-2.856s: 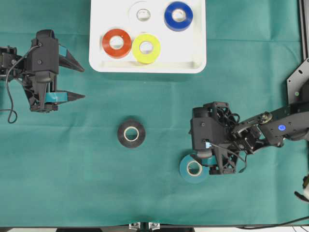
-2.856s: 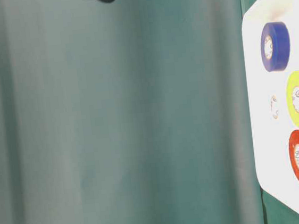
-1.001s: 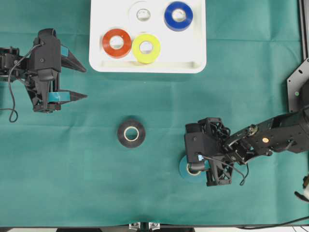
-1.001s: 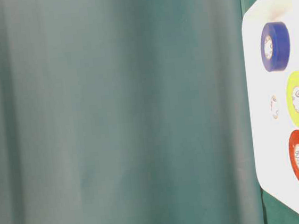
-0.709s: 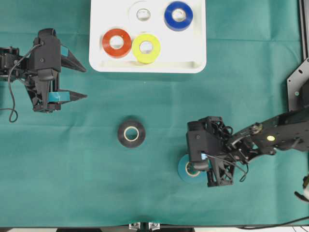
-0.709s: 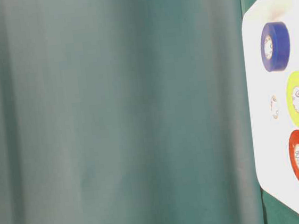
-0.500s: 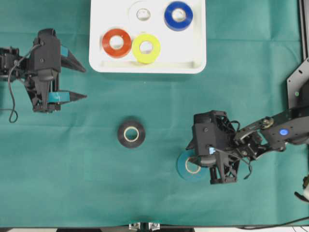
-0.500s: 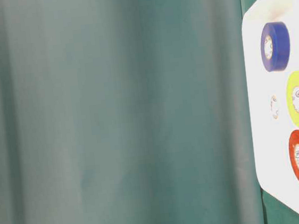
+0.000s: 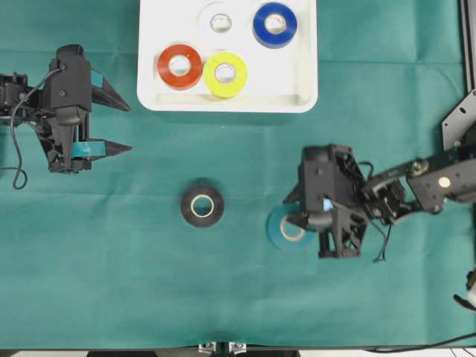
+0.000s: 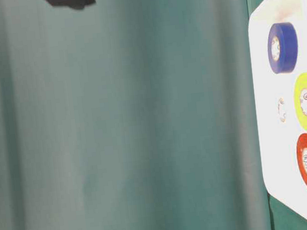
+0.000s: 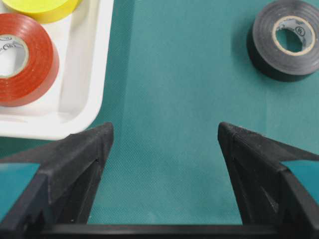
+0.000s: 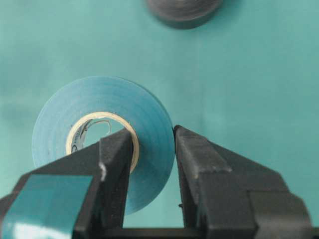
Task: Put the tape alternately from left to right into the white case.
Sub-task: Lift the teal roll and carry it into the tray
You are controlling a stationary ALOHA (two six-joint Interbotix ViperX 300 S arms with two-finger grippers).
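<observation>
1. Teal tape pinched through its wall by right fingers, one inside the core, one outside; roll sits off the table toward the near-right.
2. Step: carry. Next: swing up to white case, set down in free space.
3. Left fingers spread, holding nothing, near the left edge; black tape waits mid-table.
4. Versus earlier: teal roll lifted and shifted toward the case.

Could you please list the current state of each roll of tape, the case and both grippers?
teal roll: pinched through its wall by the right gripper.
black roll: flat on the cloth, untouched.
red roll, yellow roll, blue roll, white roll: lying flat in the case.
white case: holds four rolls.
left gripper: open, empty.
</observation>
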